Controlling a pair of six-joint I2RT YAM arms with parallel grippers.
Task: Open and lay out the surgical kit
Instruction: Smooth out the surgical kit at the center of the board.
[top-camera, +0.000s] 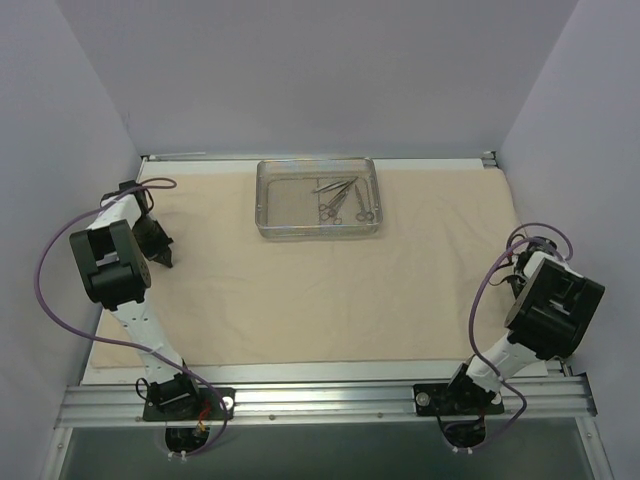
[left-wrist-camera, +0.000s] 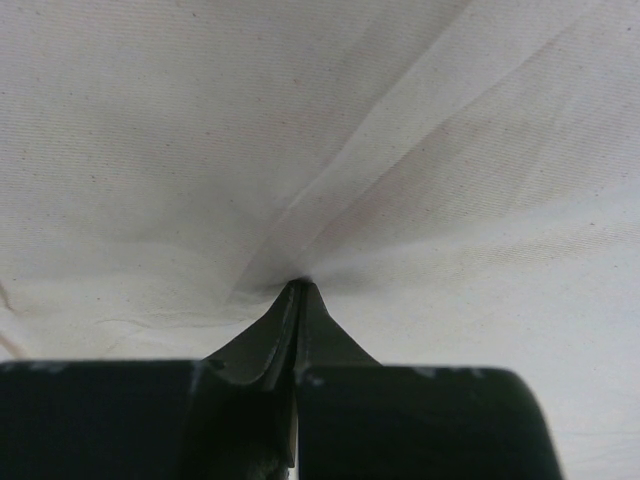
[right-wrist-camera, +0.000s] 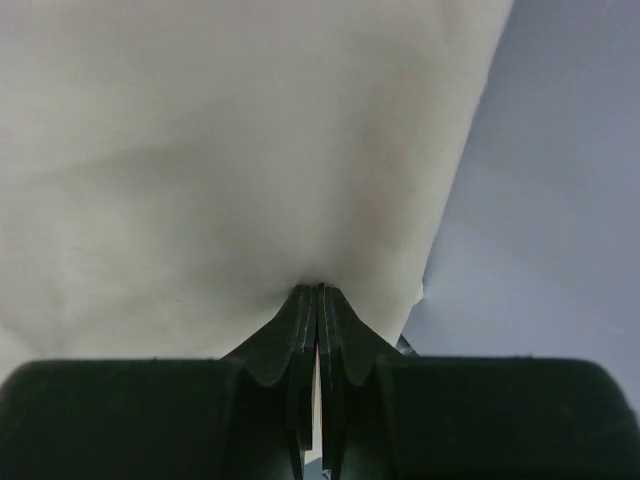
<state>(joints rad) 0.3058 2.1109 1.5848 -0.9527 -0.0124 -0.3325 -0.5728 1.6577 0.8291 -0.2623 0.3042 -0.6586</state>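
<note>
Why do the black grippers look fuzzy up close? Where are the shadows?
Left wrist view: the left gripper is too near the lens, so it blurs; the cloth creases stay sharp, shadowed at its tips. Right wrist view: the right gripper blurs too, dim shadow beyond. Top view: even light, faint glints on the tray.

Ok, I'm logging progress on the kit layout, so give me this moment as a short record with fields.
cloth wrap: spread open over the table
tray: on the cloth, far centre
instruments: inside the tray's right half, none laid out
left gripper: shut, pinching a crease of the cloth
right gripper: shut, tips at the cloth near its right edge
</note>
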